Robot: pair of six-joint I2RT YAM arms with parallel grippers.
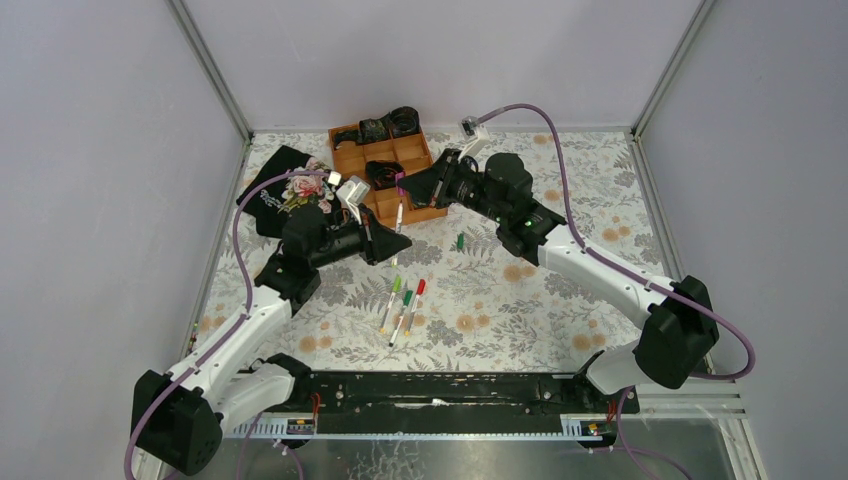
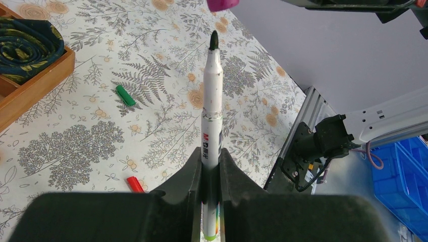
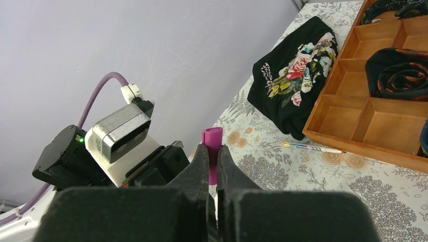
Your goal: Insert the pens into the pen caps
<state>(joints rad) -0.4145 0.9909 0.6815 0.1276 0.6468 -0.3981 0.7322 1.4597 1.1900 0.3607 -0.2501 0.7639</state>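
Note:
My left gripper (image 2: pixel 211 161) is shut on a white pen (image 2: pixel 212 101) that points away from it, dark tip bare. My right gripper (image 3: pixel 212 151) is shut on a magenta cap (image 3: pixel 212 138). In the left wrist view the cap (image 2: pixel 222 4) sits just beyond the pen tip, with a small gap. In the top view the grippers meet by the tray: left gripper (image 1: pixel 403 240), pen (image 1: pixel 399 215), right gripper (image 1: pixel 405 188). Three capped pens (image 1: pixel 402 305) lie mid-table. A loose dark green cap (image 1: pixel 459 241) lies to their right. Another pen (image 3: pixel 312 147) lies beside the tray.
A wooden compartment tray (image 1: pixel 337 145) holding black coiled items stands at the back centre. A black floral T-shirt (image 1: pixel 285 190) lies to its left. A red pen end (image 2: pixel 135 184) pokes out beside my left fingers. Grey walls and metal rails ring the patterned table.

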